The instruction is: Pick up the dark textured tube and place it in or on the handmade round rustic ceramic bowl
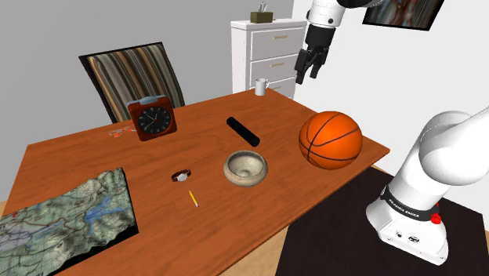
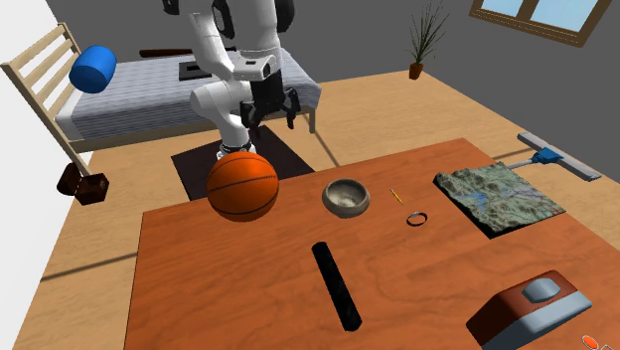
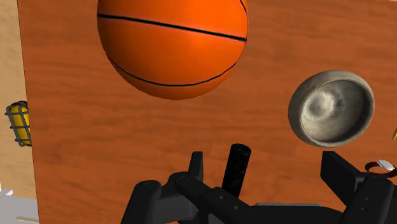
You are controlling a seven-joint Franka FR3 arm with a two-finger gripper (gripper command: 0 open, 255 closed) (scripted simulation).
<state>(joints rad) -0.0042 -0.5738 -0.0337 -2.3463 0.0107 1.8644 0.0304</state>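
The dark textured tube [image 1: 243, 131] lies flat on the wooden table [image 1: 235, 227] between a clock and a basketball. In the wrist view the tube [image 3: 237, 168] shows far below, between the fingers but not touched by them. The round rustic bowl [image 1: 245, 168] stands upright just in front of the tube; it also appears in the second exterior view [image 2: 346, 196] and beside the tube in the wrist view [image 3: 331, 107]. My gripper [image 1: 309, 67] hangs open high above the table's far side, its fingers apart [image 3: 267, 175], holding nothing. Seen from across, the gripper [image 2: 268, 109] only appears above the ball, and the tube [image 2: 337, 284] lies nearer the camera.
A basketball [image 1: 330, 139] rests to the right of the tube in the shoulder view. A red clock [image 1: 152, 118], a relief map [image 1: 63, 216], a wristwatch [image 1: 181, 176], a yellow pencil [image 1: 193, 198] and a white mug [image 1: 260, 86] also sit on the table.
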